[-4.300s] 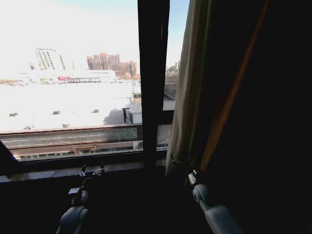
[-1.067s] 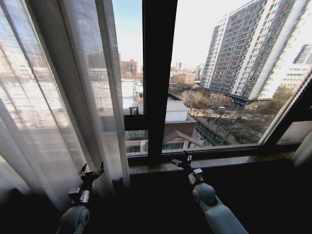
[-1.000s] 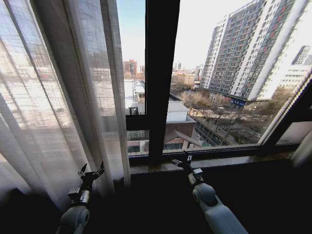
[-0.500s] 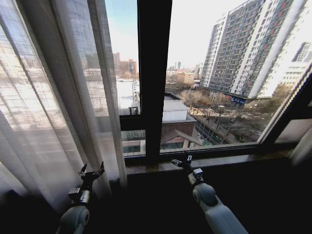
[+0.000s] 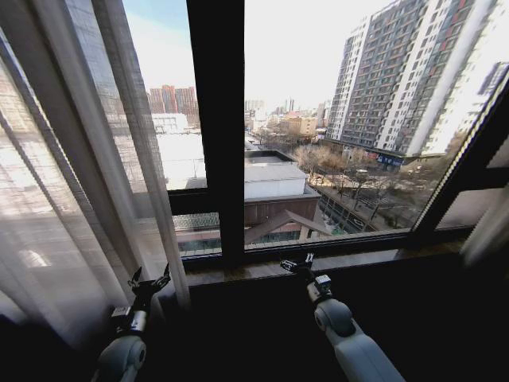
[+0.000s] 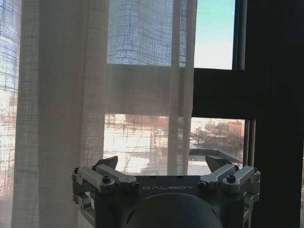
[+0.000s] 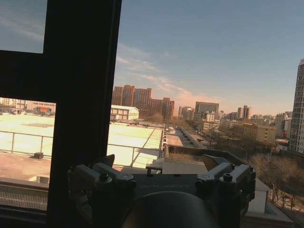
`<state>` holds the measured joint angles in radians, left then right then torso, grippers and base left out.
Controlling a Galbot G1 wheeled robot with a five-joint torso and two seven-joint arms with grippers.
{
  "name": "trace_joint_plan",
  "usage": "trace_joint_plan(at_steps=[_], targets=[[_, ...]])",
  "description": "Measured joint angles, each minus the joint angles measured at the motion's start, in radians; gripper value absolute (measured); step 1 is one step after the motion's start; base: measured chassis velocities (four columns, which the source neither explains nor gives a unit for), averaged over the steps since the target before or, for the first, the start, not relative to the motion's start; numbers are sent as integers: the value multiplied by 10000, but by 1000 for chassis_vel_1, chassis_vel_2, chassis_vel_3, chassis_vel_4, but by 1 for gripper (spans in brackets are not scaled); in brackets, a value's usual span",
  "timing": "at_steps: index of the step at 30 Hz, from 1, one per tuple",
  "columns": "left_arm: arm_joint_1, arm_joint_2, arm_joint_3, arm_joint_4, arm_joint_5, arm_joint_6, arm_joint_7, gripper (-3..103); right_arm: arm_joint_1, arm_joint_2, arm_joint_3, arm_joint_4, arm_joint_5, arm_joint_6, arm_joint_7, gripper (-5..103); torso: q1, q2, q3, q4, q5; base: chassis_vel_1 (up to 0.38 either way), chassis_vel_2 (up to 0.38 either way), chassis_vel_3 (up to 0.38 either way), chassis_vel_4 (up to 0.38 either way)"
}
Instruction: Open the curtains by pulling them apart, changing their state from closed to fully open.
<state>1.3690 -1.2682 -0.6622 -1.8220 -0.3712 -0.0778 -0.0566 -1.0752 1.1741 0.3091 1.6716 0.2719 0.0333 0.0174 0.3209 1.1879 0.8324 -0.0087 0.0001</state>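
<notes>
We note the curtains (image 5: 71, 183) hanging sheer and pleated over the left part of the window, their inner edge just left of the dark window frame bar (image 5: 216, 127); the glass right of the bar is uncovered. The left tool (image 5: 149, 282) is raised just in front of the curtains' lower edge, released, grasping nothing. The right tool (image 5: 297, 263) sits by the windowsill (image 5: 358, 256), well apart from the fabric, likewise released and empty.

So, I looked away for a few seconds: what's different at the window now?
Mostly the camera shifted right: the sheer white pleated curtain now sits farther left in view, hanging free. Both grippers, left and right, stay open, low before the sill, holding nothing.
</notes>
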Motion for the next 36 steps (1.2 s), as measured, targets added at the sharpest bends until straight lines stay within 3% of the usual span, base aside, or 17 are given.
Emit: trace_joint_plan(at_steps=[2, 11, 36], targets=[[0, 2, -3, 0, 0, 0, -3, 100, 0, 2, -2, 0, 0, 0, -2, 100, 0, 0, -1, 4, -12, 17, 12, -26, -13], [0, 2, -6, 0, 0, 0, -5, 100, 0, 0, -3, 0, 0, 0, -3, 100, 0, 0, 0, -2, 4, 14, 18, -15, -13], [0, 2, -3, 0, 0, 0, -1, 100, 0, 0, -1, 1, 0, 0, -3, 100, 0, 0, 0, -1, -1, 0, 0, 0, 0]])
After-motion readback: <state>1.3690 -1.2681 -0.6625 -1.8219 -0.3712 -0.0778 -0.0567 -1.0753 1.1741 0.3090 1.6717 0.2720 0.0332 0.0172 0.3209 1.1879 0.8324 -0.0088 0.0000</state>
